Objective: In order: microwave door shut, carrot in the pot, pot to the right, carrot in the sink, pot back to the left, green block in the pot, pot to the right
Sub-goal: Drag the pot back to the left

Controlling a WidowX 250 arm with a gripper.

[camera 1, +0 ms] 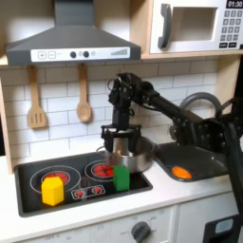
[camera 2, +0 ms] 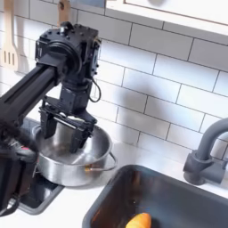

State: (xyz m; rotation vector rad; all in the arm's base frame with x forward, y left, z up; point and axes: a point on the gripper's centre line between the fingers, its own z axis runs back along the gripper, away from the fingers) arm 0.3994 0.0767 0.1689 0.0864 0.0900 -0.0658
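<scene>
The steel pot (camera 1: pixel 134 158) (camera 2: pixel 69 160) stands on the black stovetop's right part, beside the sink (camera 1: pixel 201 161) (camera 2: pixel 178 200). My gripper (camera 1: pixel 122 144) (camera 2: pixel 65 134) reaches straight down into the pot, its fingers spread apart, one near the rim and one inside. The orange carrot (camera 1: pixel 179 172) (camera 2: pixel 136 220) lies in the sink. In front of the pot stands the green block (camera 1: pixel 121 177). Up at the first exterior view's top right, the microwave door (camera 1: pixel 188 27) is shut.
A yellow block (camera 1: pixel 52 190) sits at the stovetop's front left in the first exterior view. A dark faucet (camera 2: pixel 207 150) rises behind the sink. Wooden utensils (camera 1: pixel 36 100) hang on the tiled wall under the range hood.
</scene>
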